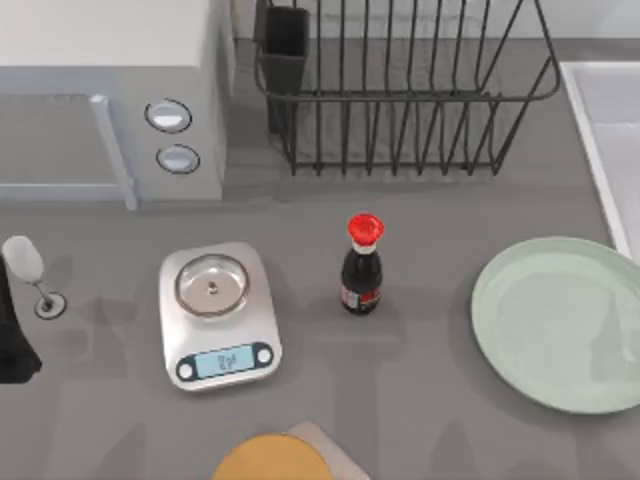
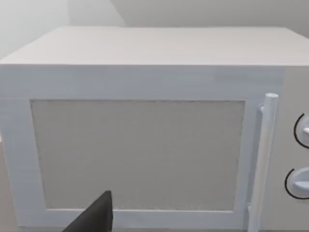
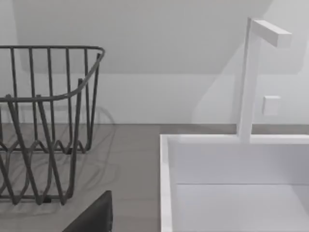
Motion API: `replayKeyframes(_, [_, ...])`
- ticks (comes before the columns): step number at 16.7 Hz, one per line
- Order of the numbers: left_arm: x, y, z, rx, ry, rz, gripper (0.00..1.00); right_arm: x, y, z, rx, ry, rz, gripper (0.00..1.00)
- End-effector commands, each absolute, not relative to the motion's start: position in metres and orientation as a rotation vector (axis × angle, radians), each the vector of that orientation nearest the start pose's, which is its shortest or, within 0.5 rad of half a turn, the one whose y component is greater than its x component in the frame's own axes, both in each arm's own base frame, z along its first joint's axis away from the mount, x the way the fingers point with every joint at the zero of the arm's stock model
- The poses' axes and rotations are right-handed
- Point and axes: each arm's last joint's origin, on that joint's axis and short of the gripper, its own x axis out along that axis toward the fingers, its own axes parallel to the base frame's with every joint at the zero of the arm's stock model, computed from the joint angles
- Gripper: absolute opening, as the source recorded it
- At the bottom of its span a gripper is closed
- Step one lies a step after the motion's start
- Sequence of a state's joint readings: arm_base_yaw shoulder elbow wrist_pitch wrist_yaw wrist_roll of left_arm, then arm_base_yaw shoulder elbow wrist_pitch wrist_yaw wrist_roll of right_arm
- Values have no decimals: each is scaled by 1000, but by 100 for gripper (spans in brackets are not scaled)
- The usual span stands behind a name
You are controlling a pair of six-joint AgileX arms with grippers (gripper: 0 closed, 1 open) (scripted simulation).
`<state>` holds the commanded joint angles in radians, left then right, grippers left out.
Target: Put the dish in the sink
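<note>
Find the dish [image 1: 560,325] flat on the table [image 1: 430,400] at the right side, just short of the sink [image 1: 612,120], rim near rim but apart. Well away from the left gripper [image 2: 94,217], parked facing the microwave [image 2: 140,145], with scale [image 1: 218,315] and bottle [image 1: 361,265] in between. Right gripper [image 3: 94,217] aimed at the sink's near wall, rack [image 3: 43,125] off to one side of it. Cannot tell for either pair of jaws whether spread or pressed together.

Judge the dish as stiff, smooth, probably glazed and slick, light for its width yet breakable if dropped. Too wide to span, so take it at the rim: one jaw over the lip, one under. No gap visible under the edge lying flat, so likely needs tipping up or sliding past the table's edge first. Grip on the side nearest the right jaws, farthest from the bottle. Expect sag and swing from an off-centre hold; pinch firmly, lift slowly, keep it level, clear the sink's raised rim, lower gently rather than drop.
</note>
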<state>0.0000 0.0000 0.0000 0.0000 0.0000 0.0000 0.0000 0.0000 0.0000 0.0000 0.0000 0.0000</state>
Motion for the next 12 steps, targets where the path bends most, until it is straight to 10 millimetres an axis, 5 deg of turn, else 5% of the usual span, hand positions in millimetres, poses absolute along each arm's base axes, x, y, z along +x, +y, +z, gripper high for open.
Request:
replayKeyframes(5, [106,-1,160,0,0,0,100,106,1,171,21,49,21,100])
replayKeyframes(12, [106,-1,160,0,0,0,100,139,22,233,124,456,120,100])
